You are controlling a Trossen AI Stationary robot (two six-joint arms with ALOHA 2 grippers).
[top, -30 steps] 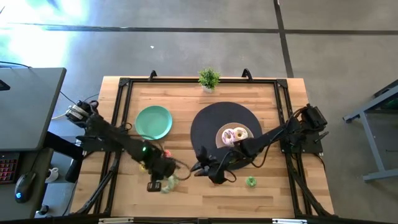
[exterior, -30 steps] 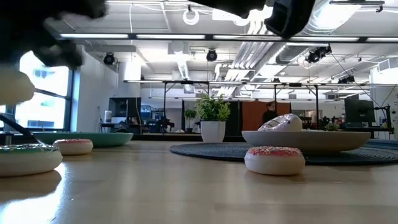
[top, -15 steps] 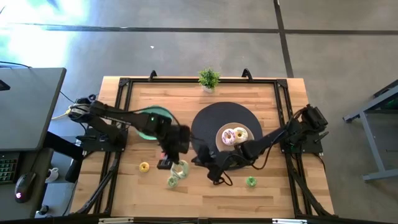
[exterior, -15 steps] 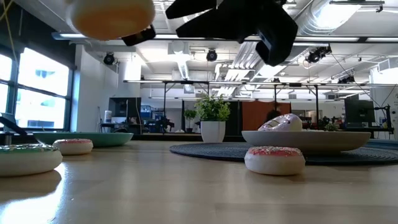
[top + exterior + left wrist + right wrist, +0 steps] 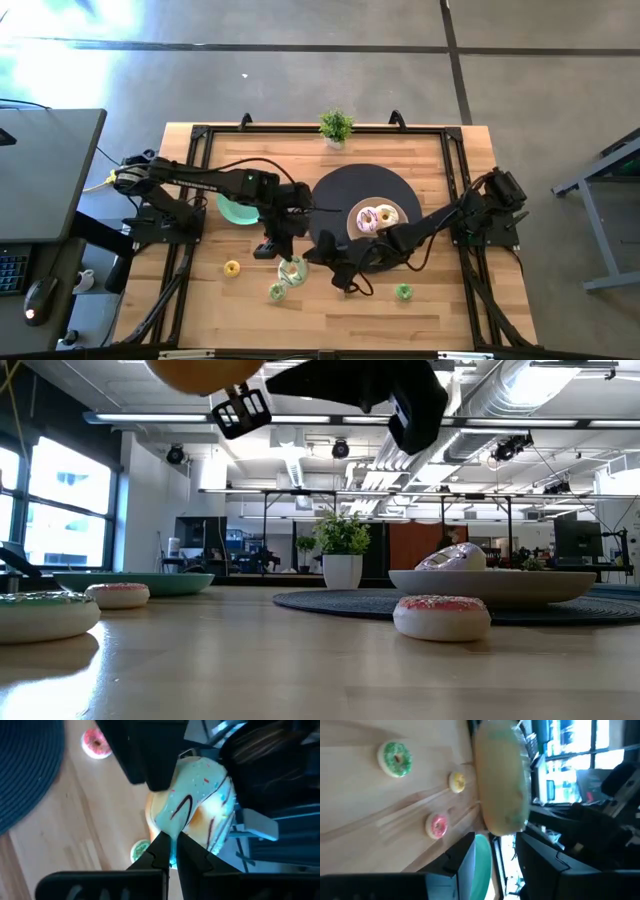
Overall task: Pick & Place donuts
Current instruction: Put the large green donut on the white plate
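Note:
My left gripper [image 5: 280, 258] is shut on a pale-iced donut [image 5: 291, 270] with brown stripes [image 5: 195, 805], held in the air above the table's near middle; the donut [image 5: 200, 370] shows at the top of the low view. My right gripper [image 5: 318, 262] is open and points at the donut from the right. Its fingers [image 5: 465, 855] are still short of the edge-on donut [image 5: 502, 780], which is beyond their tips. A yellow donut [image 5: 232, 267] and two green donuts [image 5: 277, 291] [image 5: 403, 292] lie flat on the table. Two more donuts [image 5: 376, 217] lie on the beige plate [image 5: 352, 228]. My left gripper pinches the striped donut by its rim [image 5: 172, 827] between the two fingers [image 5: 160, 852], which close to a narrow gap there. The donut stands beyond the fingertips with its iced face toward the wrist camera, lifted clear of the table.
The beige plate sits on a dark round mat [image 5: 330, 195]. A teal plate [image 5: 232, 210] lies partly under my left arm, and a pink donut [image 5: 437, 826] lies on the wood near it. A potted plant [image 5: 336, 127] stands at the far edge. Bare wood spans the near edge.
My left gripper rose from the cluster of donuts near the near edge and moved toward the far edge and the right, carrying the striped donut up clear of the table toward my right gripper. The other donuts stayed put.

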